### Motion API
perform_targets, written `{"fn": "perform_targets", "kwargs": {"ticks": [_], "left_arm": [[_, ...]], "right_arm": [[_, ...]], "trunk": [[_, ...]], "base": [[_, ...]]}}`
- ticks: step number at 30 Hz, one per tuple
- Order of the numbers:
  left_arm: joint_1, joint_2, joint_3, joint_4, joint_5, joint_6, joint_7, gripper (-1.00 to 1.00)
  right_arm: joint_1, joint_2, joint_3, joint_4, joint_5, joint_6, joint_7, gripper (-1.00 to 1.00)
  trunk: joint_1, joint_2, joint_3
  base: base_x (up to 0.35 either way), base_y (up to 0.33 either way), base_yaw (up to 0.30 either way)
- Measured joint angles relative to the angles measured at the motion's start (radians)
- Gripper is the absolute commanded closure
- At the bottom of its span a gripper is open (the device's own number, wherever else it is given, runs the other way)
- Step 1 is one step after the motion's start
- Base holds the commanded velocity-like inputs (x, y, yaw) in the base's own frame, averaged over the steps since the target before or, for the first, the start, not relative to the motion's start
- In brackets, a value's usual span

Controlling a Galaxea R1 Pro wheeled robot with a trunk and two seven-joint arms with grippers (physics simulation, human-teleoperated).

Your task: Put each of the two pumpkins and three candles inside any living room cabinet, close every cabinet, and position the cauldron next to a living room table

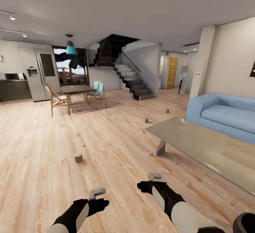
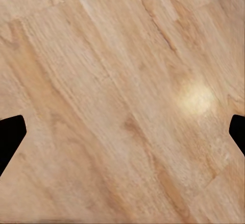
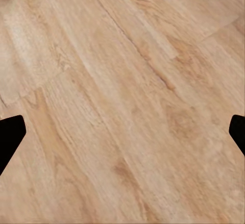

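Three small brown candles stand on the wooden floor: the nearest one point(image 1: 78, 157) ahead of my left arm, a second point(image 1: 146, 120) by the far corner of the grey slab table point(image 1: 198, 144), a third point(image 1: 167, 111) further back. My left gripper point(image 1: 97, 192) point(image 2: 122, 132) and right gripper point(image 1: 154, 176) point(image 3: 122, 132) hang low over bare floor, both open with nothing between the fingers. The nearest candle lies well ahead of the left gripper. Pumpkins and cabinet are out of view; the cauldron shows partly at the bottom right.
A blue sofa point(image 1: 226, 114) stands behind the table at the right. A dining table with chairs point(image 1: 76, 93) and a fridge point(image 1: 40, 72) are at the far left, and stairs point(image 1: 132, 81) at the back. Wide wooden floor stretches ahead.
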Motion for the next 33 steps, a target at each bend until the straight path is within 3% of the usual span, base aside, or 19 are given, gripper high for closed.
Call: {"fn": "perform_targets", "kwargs": {"ticks": [12,20,33], "left_arm": [[0.004,0.002,0.008,0.018,0.003,-0.016,-0.001,-1.00],[0.005,0.002,0.009,0.018,0.004,-0.016,-0.008,-1.00],[0.005,0.001,0.009,0.021,0.005,-0.040,-0.012,-1.00]], "right_arm": [[0.000,-0.003,0.000,0.023,-0.002,-0.009,0.003,-1.00],[0.002,-0.002,0.002,0.063,0.001,-0.113,0.006,-1.00],[0.002,-0.003,0.006,0.074,0.006,-0.136,0.012,-1.00]], "trunk": [[0.000,0.000,-0.003],[0.000,0.000,-0.008],[0.000,0.000,-0.017]], "base": [[0.000,-0.072,0.284],[0.000,-0.131,0.275],[0.000,-0.092,0.271]]}}
